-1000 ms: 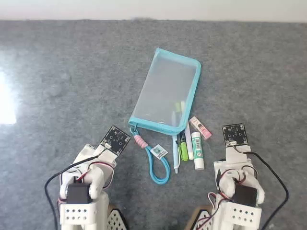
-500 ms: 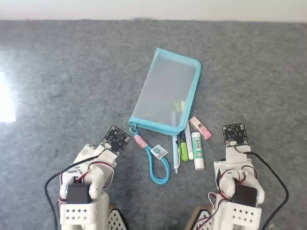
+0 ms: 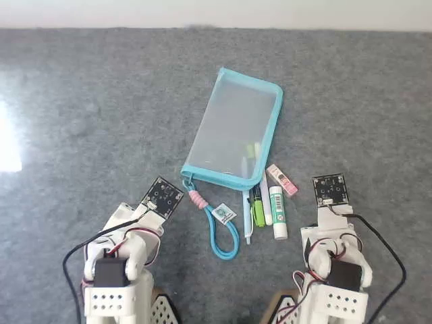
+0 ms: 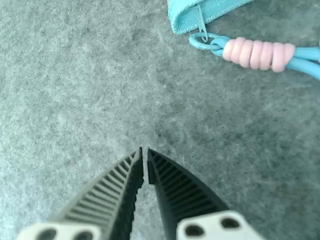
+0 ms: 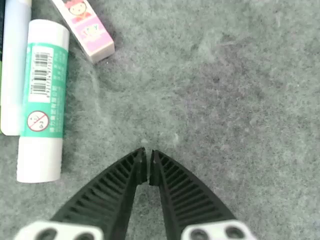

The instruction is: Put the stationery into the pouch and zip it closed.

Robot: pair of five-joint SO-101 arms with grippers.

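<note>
Your left claw (image 4: pixel 145 151): pinched together on nothing, pouch (image 4: pixel 192 15) corner and beaded strap (image 4: pixel 257 52) ahead of it | your right claw (image 5: pixel 149 152): pinched together on nothing, glue stick (image 5: pixel 42 100) near its side, eraser (image 5: pixel 85 25) farther ahead.

Turquoise-trimmed pouch (image 3: pixel 235 131), pink eraser (image 3: pixel 281 179)

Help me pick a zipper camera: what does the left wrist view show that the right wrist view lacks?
Left wrist view: the pouch corner with its zipper pull, and the blue strap with pink coil. Right wrist view: the glue stick, the pink eraser and a pale pen. Both: the grey table and a shut, empty gripper (left gripper, right gripper).
</note>
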